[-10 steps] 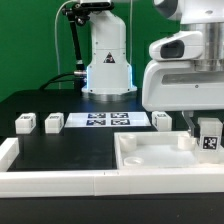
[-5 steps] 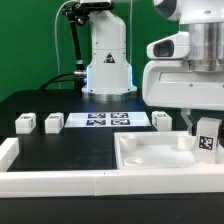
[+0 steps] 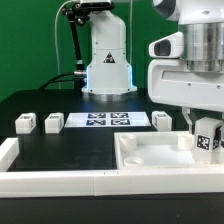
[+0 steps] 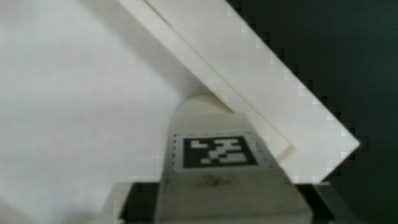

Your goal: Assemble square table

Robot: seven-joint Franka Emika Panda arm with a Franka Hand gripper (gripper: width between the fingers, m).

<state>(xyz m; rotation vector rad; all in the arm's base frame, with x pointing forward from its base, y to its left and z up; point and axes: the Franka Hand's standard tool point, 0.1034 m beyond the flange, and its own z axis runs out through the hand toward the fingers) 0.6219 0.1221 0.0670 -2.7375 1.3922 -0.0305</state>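
The fingers (image 4: 139, 208) are partway closed, pinching a tagged leg block (image 3: 207, 138). It's upright, long axis vertical, tag facing the exterior camera, at the near right corner of the square table (image 3: 150, 160), which lies rim-up on the black tabletop (image 3: 60, 150), at the exterior view's right.

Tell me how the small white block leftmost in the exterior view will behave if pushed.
The leg block looks like rigid moulded plastic, so probably stiff. Squat and flat-faced, it should slide, not roll or tip. Small, so likely light.
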